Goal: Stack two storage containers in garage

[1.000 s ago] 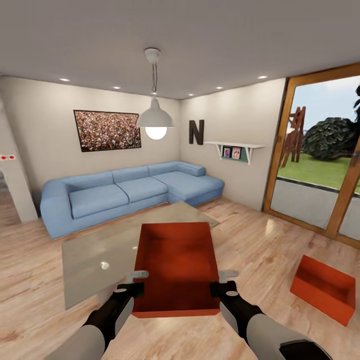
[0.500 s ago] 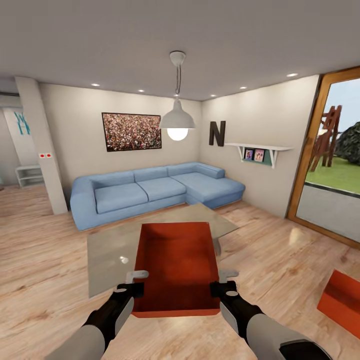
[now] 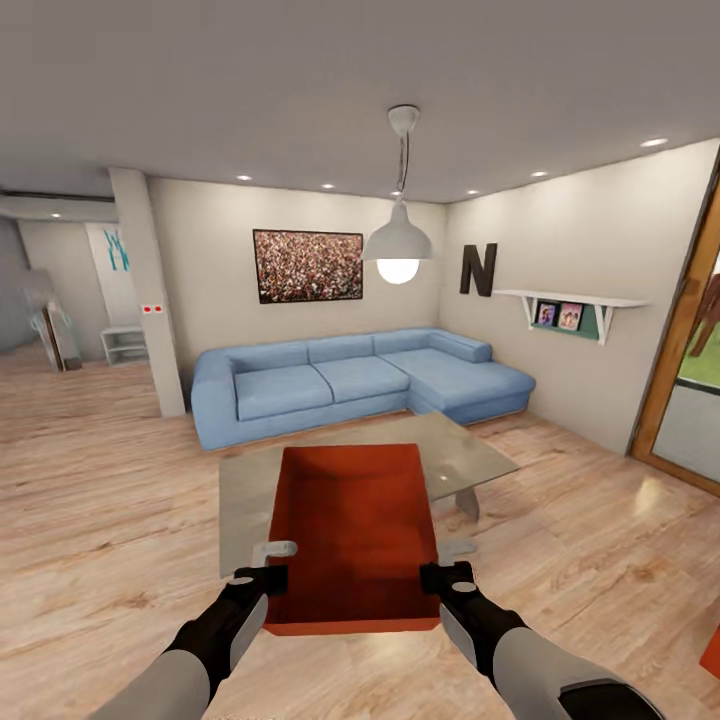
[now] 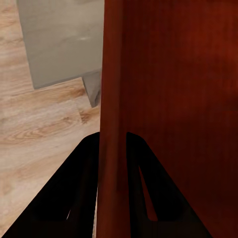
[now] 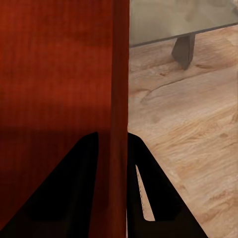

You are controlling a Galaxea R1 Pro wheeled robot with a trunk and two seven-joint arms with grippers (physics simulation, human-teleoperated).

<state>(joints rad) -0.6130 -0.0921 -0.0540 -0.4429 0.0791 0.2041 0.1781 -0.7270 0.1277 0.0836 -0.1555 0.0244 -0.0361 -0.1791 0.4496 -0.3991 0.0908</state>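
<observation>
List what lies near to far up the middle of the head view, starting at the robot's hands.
Left hand and right hand gripping the storage container → glass coffee table → blue sofa → framed picture on the back wall.

Second container (image 3: 713, 655) mostly beyond edge

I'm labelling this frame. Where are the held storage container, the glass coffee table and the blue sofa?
storage container (image 3: 352, 535): head view, inner base.
glass coffee table (image 3: 470, 462): head view, bare glass top at its right.
blue sofa (image 3: 345, 379): head view, middle seat cushion.
</observation>
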